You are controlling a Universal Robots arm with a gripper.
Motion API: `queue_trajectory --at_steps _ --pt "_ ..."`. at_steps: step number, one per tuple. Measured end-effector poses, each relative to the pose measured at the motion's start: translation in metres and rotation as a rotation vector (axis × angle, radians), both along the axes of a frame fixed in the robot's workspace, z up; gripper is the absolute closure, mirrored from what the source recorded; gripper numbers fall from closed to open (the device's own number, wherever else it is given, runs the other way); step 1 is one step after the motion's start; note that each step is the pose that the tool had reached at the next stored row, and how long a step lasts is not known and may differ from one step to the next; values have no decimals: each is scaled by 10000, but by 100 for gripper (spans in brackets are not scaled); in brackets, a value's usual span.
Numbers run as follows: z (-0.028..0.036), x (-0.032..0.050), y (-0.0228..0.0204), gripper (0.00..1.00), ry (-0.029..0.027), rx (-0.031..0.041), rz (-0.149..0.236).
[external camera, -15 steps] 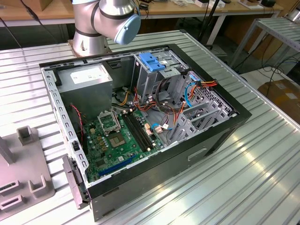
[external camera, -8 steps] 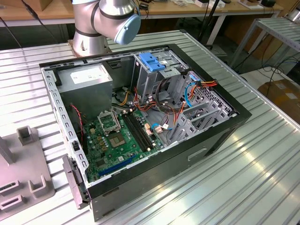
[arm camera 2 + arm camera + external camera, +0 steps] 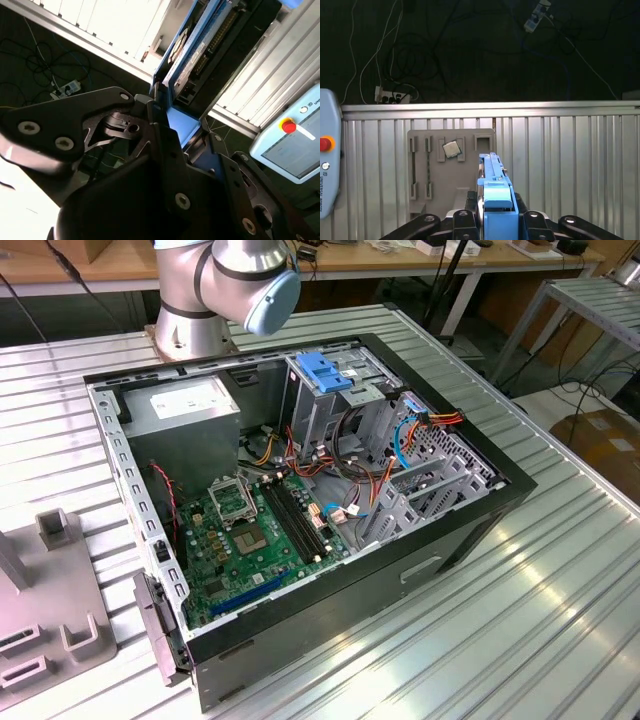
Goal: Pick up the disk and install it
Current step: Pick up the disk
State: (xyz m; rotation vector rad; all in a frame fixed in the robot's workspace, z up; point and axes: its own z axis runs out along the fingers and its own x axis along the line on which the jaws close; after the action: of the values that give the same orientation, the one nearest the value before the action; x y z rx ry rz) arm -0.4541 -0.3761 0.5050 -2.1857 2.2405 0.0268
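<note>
the claw (image 3: 496, 221) is clamped on the disk (image 3: 492, 182), which stands edge-on between its fingers, held above the ribbed surface (image 3: 570, 165) and the grey holder tray (image 3: 427, 175) in the first wrist view. i judge this the carry step: the hold looks centred on the blue rail, so guard against tilt, keeping the rails square to the drive cage (image 3: 330, 390) of the open case (image 3: 300, 640) and off the loose cables (image 3: 350, 440)

Ribbed metal table (image 3: 560, 580) — computer case (image 3: 330, 625), grey fixture (image 3: 50, 630)
</note>
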Motion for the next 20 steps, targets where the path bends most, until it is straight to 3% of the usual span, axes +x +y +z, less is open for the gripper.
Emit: queue_trajectory --at_steps 4,20 --pt "-1 66 0 63 -1 1 0" --pt "-1 499 0 63 -1 1 0"
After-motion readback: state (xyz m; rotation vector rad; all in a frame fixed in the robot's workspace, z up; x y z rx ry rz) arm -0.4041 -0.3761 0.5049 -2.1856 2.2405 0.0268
